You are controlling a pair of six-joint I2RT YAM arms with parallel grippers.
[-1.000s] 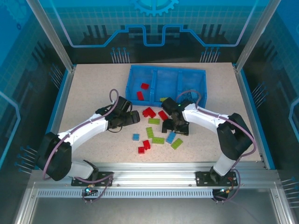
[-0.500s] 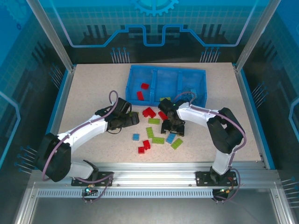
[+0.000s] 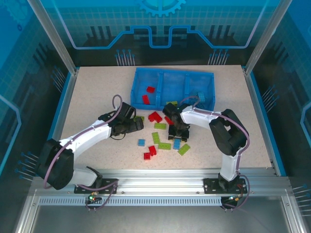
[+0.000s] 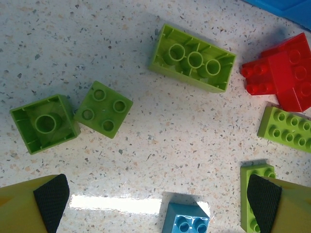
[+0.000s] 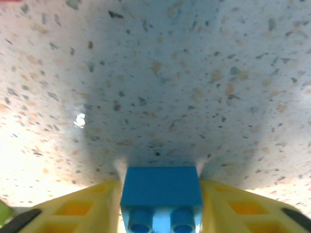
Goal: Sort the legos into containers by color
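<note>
Pinches a light blue brick point(image 5: 161, 194) between the right jaws, yellow fingers point(image 5: 77, 208) flush against its two sides, studs toward the wrist camera, speckled surface point(image 5: 155, 73) close beyond. Holds the left jaws spread wide, black pads point(image 4: 51, 199) well apart, gripping nothing. Frames between those pads a second light blue brick point(image 4: 187, 221), with a lime green brick point(image 4: 255, 189) partly behind the right-hand pad. Finds farther out a small green brick point(image 4: 103, 109) studs-up, just beside a flipped green brick point(image 4: 43, 124) lying hollow-up, then a long green brick point(image 4: 193, 58), also upturned, and a red cluster point(image 4: 282, 73). Places all these loose pieces near the middle of the surface, just off the near wall of the blue tray point(image 3: 135, 83). Puts that tray toward the far edge of the surface. Counts two red bricks point(image 3: 146, 99) in the tray's left compartment and a light blue piece point(image 3: 200, 95) in the right one.
</note>
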